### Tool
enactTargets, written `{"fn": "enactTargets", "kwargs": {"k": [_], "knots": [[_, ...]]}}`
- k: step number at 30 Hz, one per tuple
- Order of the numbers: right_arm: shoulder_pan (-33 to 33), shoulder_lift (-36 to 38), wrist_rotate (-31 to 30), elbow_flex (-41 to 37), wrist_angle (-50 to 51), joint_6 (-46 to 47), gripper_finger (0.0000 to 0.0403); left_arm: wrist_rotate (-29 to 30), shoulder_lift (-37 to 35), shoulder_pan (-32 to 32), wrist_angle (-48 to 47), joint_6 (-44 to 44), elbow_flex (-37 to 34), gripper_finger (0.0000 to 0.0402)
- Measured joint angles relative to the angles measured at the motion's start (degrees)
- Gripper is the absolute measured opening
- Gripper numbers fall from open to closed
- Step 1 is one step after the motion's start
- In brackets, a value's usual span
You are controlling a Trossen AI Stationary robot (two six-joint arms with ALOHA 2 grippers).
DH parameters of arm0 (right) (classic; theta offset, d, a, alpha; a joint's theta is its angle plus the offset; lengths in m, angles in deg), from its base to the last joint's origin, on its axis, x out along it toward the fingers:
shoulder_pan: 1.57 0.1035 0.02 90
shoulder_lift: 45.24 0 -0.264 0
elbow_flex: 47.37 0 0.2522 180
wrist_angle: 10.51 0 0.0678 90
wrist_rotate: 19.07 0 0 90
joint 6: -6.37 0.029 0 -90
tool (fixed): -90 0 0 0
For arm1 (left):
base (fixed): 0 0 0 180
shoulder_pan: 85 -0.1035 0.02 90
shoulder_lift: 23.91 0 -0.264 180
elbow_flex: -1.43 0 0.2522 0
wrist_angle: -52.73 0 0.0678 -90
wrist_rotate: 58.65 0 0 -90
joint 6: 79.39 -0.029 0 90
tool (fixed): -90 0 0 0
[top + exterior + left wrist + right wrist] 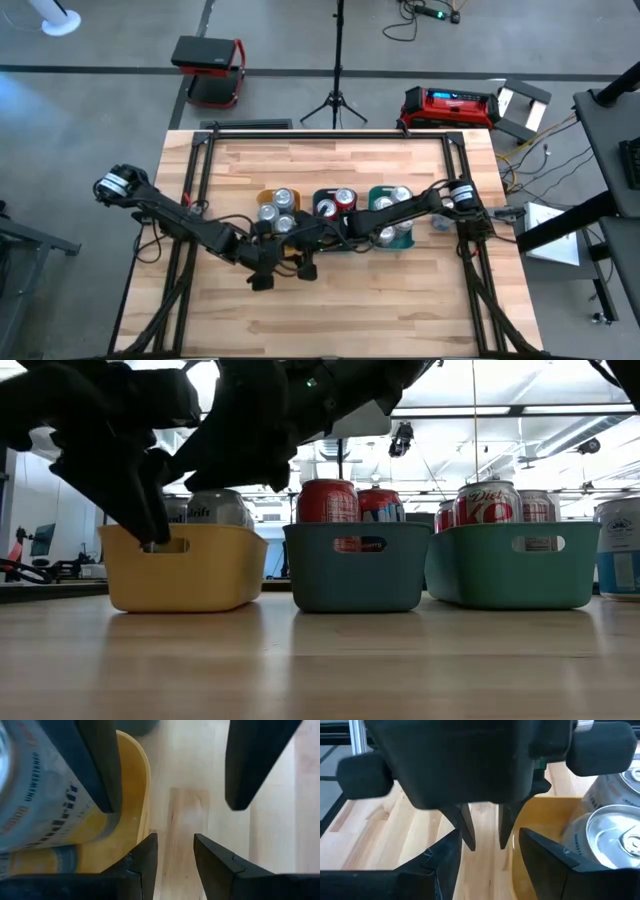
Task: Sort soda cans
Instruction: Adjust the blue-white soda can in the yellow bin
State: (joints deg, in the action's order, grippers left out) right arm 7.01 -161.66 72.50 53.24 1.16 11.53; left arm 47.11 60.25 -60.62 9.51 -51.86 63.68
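Note:
Three trays stand side by side mid-table, each holding soda cans upright. The yellow tray (pixel 262 195) has silver cans (pixel 279 204), the dark blue tray (pixel 355 565) red cans (pixel 328 501), the green tray (pixel 515 565) silver-and-red cans (pixel 487 504). My left gripper (pixel 175 842) and my right gripper (pixel 489 836) are both open. They face each other just off the yellow tray's near side, low over the bare wood. Nothing lies between either pair of fingers. Dark fingers (pixel 150 510) reach down in front of the yellow tray. My right gripper has one finger (pixel 545 860) by the yellow tray's near wall (pixel 517 845). I cannot tell whether it touches the wall.
One more can (pixel 620 545) stands on the table right of the green tray. Bare wood (pixel 330 320) stretches from the trays to the near edge. A black metal frame (pixel 200 150) runs round the table's far and side edges.

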Motion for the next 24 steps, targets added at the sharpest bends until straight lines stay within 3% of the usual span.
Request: {"fn": "enactTargets", "kwargs": {"k": [14, 24], "knots": [[-0.1, -0.1, -0.3, 0.0, 0.0, -0.1, 0.0196, 4.4, -3.4, 1.3, -7.7, 0.1, 4.8, 0.0112], [-0.4, -0.1, -4.7, 0.0, 1.0, -2.3, 0.0187, 6.2, -2.9, 1.0, -2.9, 0.4, -1.5, 0.0112]]}}
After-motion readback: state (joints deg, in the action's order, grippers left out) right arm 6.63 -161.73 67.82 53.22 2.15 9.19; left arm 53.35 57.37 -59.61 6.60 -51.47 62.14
